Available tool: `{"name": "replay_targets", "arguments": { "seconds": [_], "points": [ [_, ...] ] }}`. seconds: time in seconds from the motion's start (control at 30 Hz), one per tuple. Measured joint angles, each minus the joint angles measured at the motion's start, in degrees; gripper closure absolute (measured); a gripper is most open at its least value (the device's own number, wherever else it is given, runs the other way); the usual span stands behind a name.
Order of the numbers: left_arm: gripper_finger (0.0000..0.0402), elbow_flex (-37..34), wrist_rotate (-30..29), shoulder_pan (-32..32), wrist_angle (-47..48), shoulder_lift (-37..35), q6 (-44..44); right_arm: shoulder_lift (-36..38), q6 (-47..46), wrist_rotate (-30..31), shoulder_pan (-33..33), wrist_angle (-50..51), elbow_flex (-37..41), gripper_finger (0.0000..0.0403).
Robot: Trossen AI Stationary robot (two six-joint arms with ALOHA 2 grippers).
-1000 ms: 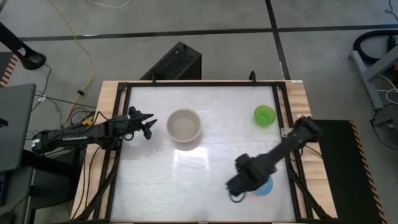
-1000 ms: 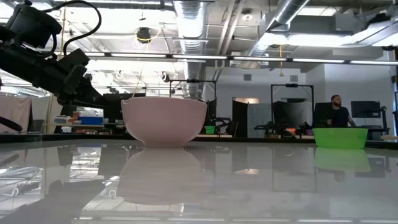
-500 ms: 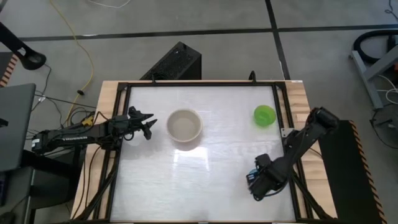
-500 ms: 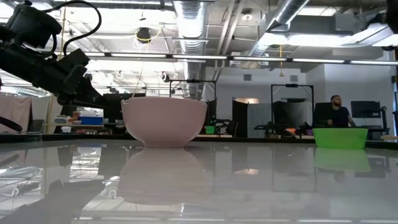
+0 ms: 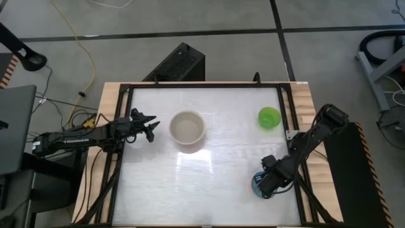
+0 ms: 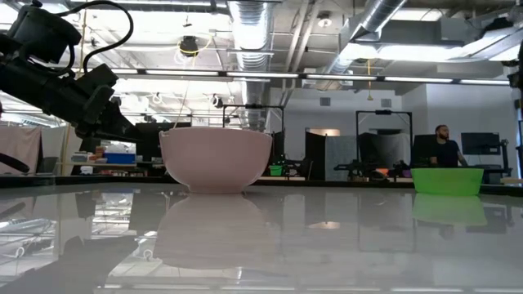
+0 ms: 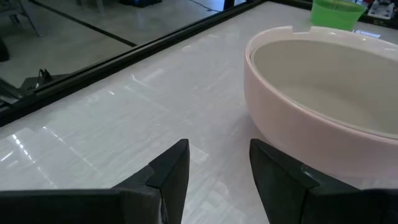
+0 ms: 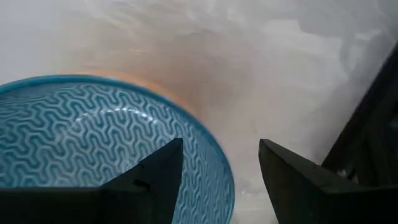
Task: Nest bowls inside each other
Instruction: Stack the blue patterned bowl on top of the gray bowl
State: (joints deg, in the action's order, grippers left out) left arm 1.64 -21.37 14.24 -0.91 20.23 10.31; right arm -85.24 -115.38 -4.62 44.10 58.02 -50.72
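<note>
A pale pink bowl (image 5: 188,128) stands on its base at mid-table. The small green bowl (image 5: 269,117) stands at the far right. The blue bowl (image 8: 93,155), patterned inside, rests near the right front corner. My right gripper (image 8: 217,168) points down over it, open: one finger is above the bowl's inside, the other outside its rim (image 8: 225,180). In the high view it hides most of the blue bowl (image 5: 255,185). My left gripper (image 7: 217,168) waits open, left of the pink bowl.
A black frame (image 5: 288,126) runs along the table's right side, close to my right arm. The white tabletop (image 5: 209,183) lies bare between the bowls. In the low view a person (image 6: 445,151) stands far off in the room.
My right gripper has gone toward the table's right edge and down, ending low over the blue bowl's rim with its fingers still wide apart. The bowls have stayed where they were.
</note>
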Motion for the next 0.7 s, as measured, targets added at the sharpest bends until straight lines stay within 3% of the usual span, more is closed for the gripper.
{"name": "replay_targets", "arguments": {
  "seconds": [0.17,0.4,0.7],
  "points": [
    [0.0244,0.0,0.0,0.0,0.0,0.0,0.0,0.3,4.2,0.0,-1.3,-3.4,2.3,0.0228],
    [0.0244,0.0,0.0,0.0,0.0,0.0,0.0,0.8,11.4,0.2,-3.3,-5.6,2.4,0.0381],
    [0.0244,0.0,0.0,0.0,0.0,0.0,0.0,10.6,11.3,6.0,-6.9,-6.2,2.7,0.0387]
  ]
}}
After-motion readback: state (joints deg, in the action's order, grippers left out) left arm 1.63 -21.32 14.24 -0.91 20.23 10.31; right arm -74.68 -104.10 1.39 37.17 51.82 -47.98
